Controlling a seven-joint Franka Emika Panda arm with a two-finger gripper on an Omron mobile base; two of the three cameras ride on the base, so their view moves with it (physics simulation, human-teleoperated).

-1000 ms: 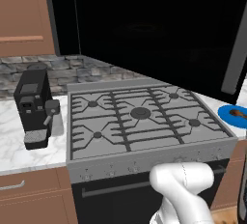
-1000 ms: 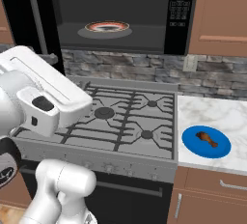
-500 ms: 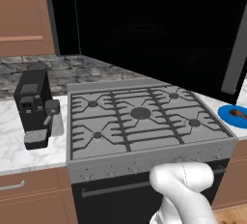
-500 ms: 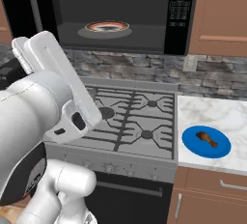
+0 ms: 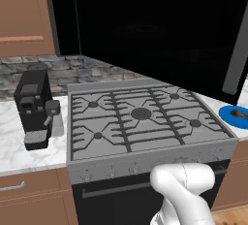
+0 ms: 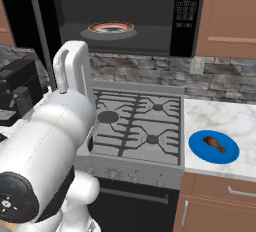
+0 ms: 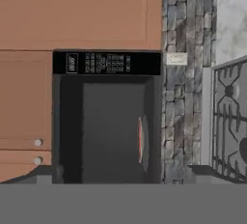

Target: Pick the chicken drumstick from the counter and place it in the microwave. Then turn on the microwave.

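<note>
The chicken drumstick lies on a blue plate on the white marble counter, right of the stove; the drumstick also shows at the right edge of the left base view. Above the stove, the microwave stands with its door swung open to the left and a round dish inside. In the rolled hand view my gripper faces the microwave's open interior from a distance. Its fingertips stand wide apart and hold nothing.
A grey gas stove lies under the microwave, with a black oven below. A black coffee machine stands on the counter left of the stove. The open door's bar handle juts out over the stove's left side. My white arm bulks at left.
My arm has swung: its upper link has turned up to stand upright over the stove's left edge in the right base view. The drumstick, plate and microwave have not moved.
</note>
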